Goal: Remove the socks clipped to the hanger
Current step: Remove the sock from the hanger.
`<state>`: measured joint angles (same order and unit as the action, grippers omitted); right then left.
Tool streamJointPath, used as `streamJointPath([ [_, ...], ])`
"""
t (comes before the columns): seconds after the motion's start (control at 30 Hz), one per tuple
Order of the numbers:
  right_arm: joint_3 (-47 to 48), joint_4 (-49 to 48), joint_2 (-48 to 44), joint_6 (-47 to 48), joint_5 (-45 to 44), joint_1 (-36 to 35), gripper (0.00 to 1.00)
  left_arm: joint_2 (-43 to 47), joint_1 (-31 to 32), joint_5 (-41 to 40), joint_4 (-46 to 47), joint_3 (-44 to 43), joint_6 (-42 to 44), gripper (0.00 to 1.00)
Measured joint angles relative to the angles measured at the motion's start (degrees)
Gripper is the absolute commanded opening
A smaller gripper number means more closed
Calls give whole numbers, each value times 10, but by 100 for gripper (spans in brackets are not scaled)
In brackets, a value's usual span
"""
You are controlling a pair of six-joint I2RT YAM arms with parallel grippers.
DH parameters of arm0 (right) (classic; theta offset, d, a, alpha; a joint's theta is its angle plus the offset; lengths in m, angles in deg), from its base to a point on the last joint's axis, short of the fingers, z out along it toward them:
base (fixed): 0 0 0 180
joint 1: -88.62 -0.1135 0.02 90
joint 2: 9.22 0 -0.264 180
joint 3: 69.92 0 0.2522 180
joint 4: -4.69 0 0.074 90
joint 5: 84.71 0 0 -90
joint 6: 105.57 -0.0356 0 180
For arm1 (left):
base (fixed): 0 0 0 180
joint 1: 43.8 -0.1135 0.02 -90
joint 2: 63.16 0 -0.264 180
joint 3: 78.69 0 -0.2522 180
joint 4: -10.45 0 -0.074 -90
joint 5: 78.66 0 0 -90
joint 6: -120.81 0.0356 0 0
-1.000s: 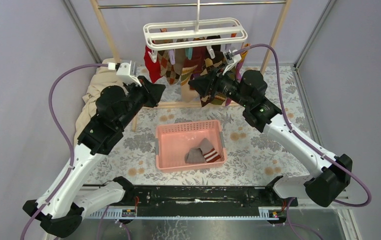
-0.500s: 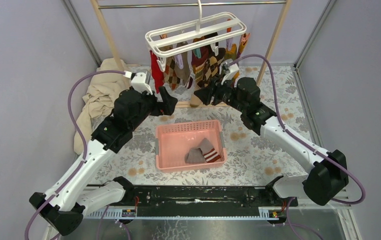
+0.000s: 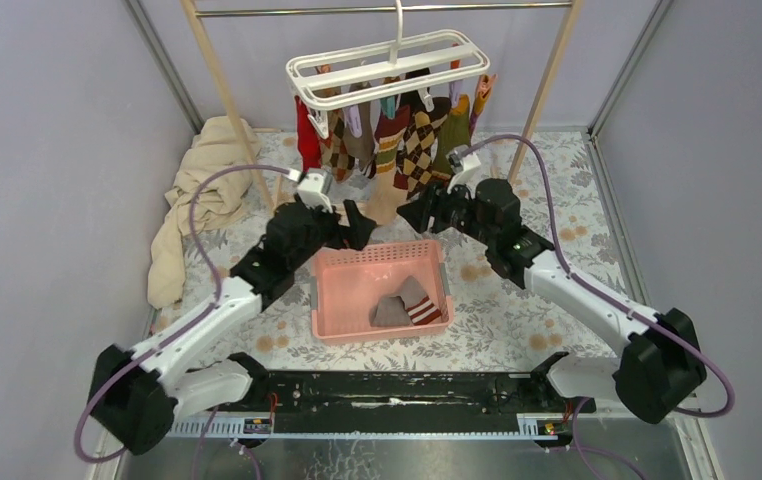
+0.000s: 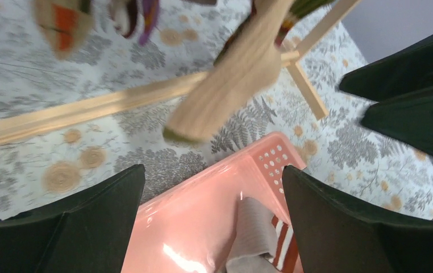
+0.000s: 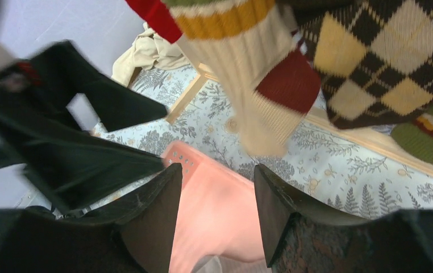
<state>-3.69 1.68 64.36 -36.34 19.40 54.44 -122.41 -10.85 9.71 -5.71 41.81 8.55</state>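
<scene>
Seen from above, the hanger (image 3: 387, 62) hangs over the far side of the desk (image 3: 497, 320). The socks (image 3: 402, 140) are clipped in a row beneath it, while both wrist views show dangling sock ends. The left end effector (image 4: 213, 176) has its fingers wide apart and empty, over the far rim of the pink basket (image 3: 329, 300). The right end effector (image 5: 217, 182) is also apart and empty. It faces a beige sock (image 5: 262, 133) (its toe is blurred) without touching it. Two loose socks (image 3: 407, 302), grey and red-striped, lie in the basket, plainest from above.
</scene>
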Motion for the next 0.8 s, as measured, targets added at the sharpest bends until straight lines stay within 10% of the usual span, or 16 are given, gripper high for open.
streamJointPath([
  [0.3,-51,12,-82,0,-3,10,58,-278,0,54,236,22,20,99],
  [0.8,-56,-63,30,-16,10,41,54,-159,8,-55,254,24,27,99],
])
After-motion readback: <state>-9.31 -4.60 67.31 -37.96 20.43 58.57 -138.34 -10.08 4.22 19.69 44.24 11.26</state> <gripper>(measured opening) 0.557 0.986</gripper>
